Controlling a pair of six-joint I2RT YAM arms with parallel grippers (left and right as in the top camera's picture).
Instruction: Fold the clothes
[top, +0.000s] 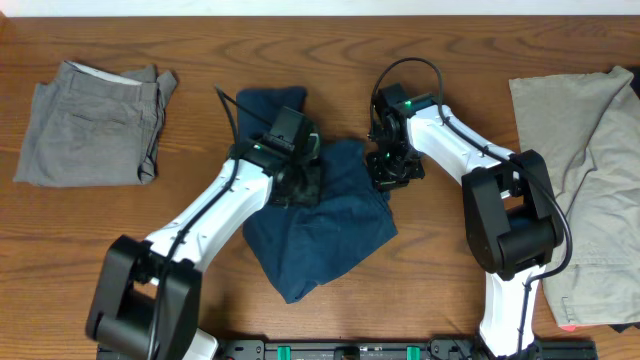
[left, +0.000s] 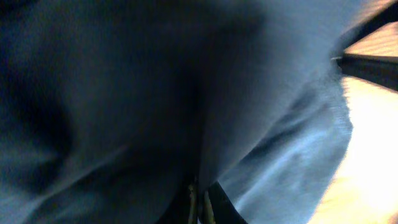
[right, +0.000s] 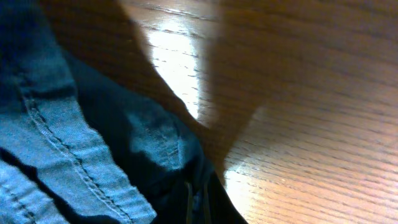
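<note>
Navy pair (top: 320, 235): dark blue cloth, crumpled loosely at the middle of the surface (top: 450, 40); a narrower part runs toward the far edge; the wider part spreads toward the near edge; stitched seams show in the right wrist view
Left end effector (top: 298, 180): down on the upper middle of the navy pair; jaws drawn almost together with blue cloth bunched over them, seemingly pinching a fold; its wrist view is blurred and filled with the cloth
Right end effector (top: 392, 168): at the right border of the navy pair, beside bare wood; jaws nearly closed on a dark fold of it
Grey pair (top: 90, 125): folded flat at the far left, well apart from the navy pair
Beige clothes (top: 590, 170): spread at the right edge, partly out of frame
Surface: brown wood with visible grain
</note>
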